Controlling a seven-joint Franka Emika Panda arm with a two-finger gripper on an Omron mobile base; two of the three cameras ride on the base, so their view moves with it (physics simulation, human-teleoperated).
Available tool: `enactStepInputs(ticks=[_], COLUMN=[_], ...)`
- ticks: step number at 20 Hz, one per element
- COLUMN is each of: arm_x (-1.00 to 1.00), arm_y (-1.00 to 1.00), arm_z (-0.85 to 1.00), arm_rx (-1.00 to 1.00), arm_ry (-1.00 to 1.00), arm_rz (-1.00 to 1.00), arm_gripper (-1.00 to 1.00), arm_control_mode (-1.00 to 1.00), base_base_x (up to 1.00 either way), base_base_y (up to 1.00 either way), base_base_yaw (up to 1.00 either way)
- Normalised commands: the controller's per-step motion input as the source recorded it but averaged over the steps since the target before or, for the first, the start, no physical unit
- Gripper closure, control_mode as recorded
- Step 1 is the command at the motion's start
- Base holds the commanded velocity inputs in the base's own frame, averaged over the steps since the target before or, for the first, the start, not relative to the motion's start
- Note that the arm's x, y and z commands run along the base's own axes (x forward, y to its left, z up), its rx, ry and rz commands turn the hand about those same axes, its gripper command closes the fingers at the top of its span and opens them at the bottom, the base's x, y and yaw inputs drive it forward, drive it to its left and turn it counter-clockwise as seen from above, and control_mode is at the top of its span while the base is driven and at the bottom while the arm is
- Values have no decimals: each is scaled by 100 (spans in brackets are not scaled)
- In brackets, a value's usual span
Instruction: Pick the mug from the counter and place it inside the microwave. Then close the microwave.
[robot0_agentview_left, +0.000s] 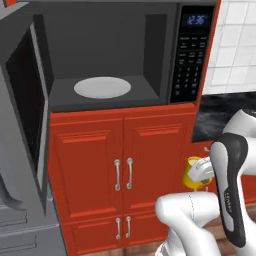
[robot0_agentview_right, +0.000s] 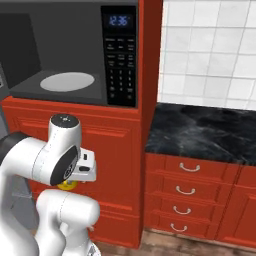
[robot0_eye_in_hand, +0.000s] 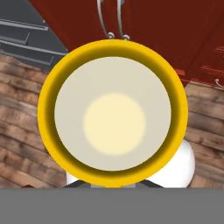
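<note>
Mug (robot0_eye_in_hand: 113, 113) gripped in hand (robot0_agentview_left: 202, 172), mouth facing camera.

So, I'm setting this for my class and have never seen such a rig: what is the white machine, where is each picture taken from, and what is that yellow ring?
The white machine is a robot arm on a driving base in a rendered kitchen. Two pictures come from cameras on the base, behind the arm, left and right. The third looks along the gripper from the hand. The yellow ring is the mug seen from above, shut in the gripper and carried in front of the red cabinets. The microwave stands open, a pale plate inside. The counter is black stone.
</note>
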Motion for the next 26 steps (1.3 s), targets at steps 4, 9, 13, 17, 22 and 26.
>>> enactStepInputs(ticks=[4, 9, 13, 17, 22, 26], arm_x=[0, 0, 0, 0, 0, 0], arm_y=[0, 0, 0, 0, 0, 0], arm_z=[0, 0, 0, 0, 0, 0], arm_rx=[0, 0, 0, 0, 0, 0], arm_ry=[0, 0, 0, 0, 0, 0], arm_rz=[0, 0, 0, 0, 0, 0], arm_gripper=[100, 100, 100, 100, 100, 100], arm_control_mode=[100, 100, 100, 100, 100, 100], base_base_x=[-4, 28, 10, 22, 19, -21], base_base_y=[47, 5, 47, 58, 3, 1], base_base_yaw=[19, 3, -6, -6, -10, -5])
